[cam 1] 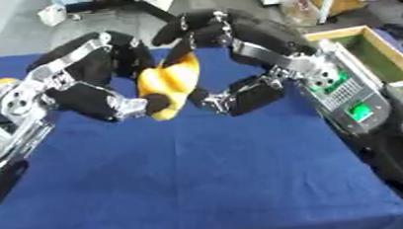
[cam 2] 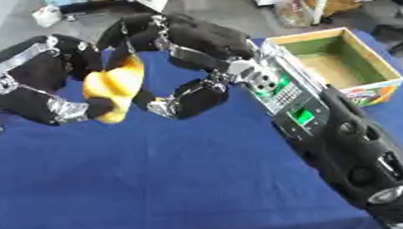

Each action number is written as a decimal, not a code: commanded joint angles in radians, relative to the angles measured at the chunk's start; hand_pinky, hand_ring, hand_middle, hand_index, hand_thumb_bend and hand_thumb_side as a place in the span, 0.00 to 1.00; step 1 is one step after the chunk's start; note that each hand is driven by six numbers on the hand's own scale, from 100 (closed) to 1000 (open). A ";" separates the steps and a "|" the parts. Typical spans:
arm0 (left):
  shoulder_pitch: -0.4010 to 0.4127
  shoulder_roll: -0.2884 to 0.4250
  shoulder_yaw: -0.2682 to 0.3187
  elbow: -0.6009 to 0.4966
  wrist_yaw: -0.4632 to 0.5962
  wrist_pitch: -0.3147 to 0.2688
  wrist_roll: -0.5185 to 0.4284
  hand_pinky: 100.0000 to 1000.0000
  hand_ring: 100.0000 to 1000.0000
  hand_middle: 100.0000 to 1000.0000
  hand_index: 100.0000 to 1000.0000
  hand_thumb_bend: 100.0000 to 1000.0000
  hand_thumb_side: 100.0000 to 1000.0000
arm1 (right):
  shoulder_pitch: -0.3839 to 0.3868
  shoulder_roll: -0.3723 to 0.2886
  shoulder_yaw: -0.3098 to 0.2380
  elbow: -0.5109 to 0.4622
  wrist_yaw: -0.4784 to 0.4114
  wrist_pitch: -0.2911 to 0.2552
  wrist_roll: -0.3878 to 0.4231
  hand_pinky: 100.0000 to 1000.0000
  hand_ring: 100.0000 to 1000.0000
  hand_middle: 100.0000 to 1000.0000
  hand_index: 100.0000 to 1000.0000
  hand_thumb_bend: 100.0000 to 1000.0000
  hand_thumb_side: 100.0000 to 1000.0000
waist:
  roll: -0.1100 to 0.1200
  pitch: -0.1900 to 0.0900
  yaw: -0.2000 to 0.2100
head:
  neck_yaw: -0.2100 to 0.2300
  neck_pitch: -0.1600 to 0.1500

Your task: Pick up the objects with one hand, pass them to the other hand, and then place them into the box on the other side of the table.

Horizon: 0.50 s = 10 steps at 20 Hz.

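One soft yellow-orange toy [cam 1: 171, 86], rounded and plush-looking, is hanging above the blue table [cam 1: 200, 185]; left hand [cam 1: 99, 87] and right hand [cam 1: 236, 60] are both curling fingers round it at mid-table; wooden box [cam 2: 340, 62] is sitting well to the right.

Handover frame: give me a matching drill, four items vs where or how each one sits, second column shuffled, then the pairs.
Column 1:
1. yellow-orange toy
2. left hand
3. right hand
4. wooden box

Column 2:
A. on the blue table's right side, open top, green inside, nothing visible in it
B. held between both hands above the table
C. comes in from the view's right, fingers curled round the toy
D. comes in from the view's left, fingers curled round the toy

Pairs: 1-B, 2-D, 3-C, 4-A
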 commanded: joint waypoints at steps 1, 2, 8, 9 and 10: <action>-0.005 0.031 0.012 0.011 -0.001 -0.007 0.003 0.34 0.33 0.31 0.44 0.43 0.00 | -0.015 -0.010 -0.016 -0.006 -0.018 0.007 -0.054 0.79 0.78 0.75 0.43 0.00 0.00 | 0.007 -0.009 -0.001 | 0.001 0.005; -0.004 0.031 0.012 0.012 0.000 -0.008 0.004 0.34 0.33 0.31 0.44 0.43 0.00 | -0.015 -0.009 -0.015 -0.004 -0.020 0.009 -0.070 0.79 0.78 0.74 0.40 0.00 0.00 | 0.007 -0.009 -0.001 | 0.000 0.005; -0.005 0.032 0.011 0.012 0.004 -0.009 0.004 0.36 0.36 0.34 0.47 0.48 0.02 | -0.016 -0.008 -0.010 0.001 -0.011 0.011 -0.109 0.79 0.77 0.74 0.39 0.01 0.00 | 0.007 -0.009 -0.001 | -0.003 0.005; -0.004 0.032 0.012 0.010 0.004 -0.009 0.002 0.38 0.38 0.36 0.49 0.54 0.07 | -0.017 -0.008 -0.010 0.001 -0.009 0.010 -0.110 0.79 0.77 0.73 0.39 0.01 0.00 | 0.007 -0.009 -0.001 | -0.004 0.005; -0.004 0.033 0.014 0.008 0.004 -0.012 0.002 0.39 0.40 0.39 0.51 0.62 0.15 | -0.017 -0.008 -0.011 0.000 -0.007 0.009 -0.112 0.79 0.77 0.73 0.39 0.02 0.00 | 0.007 -0.009 -0.001 | -0.004 0.005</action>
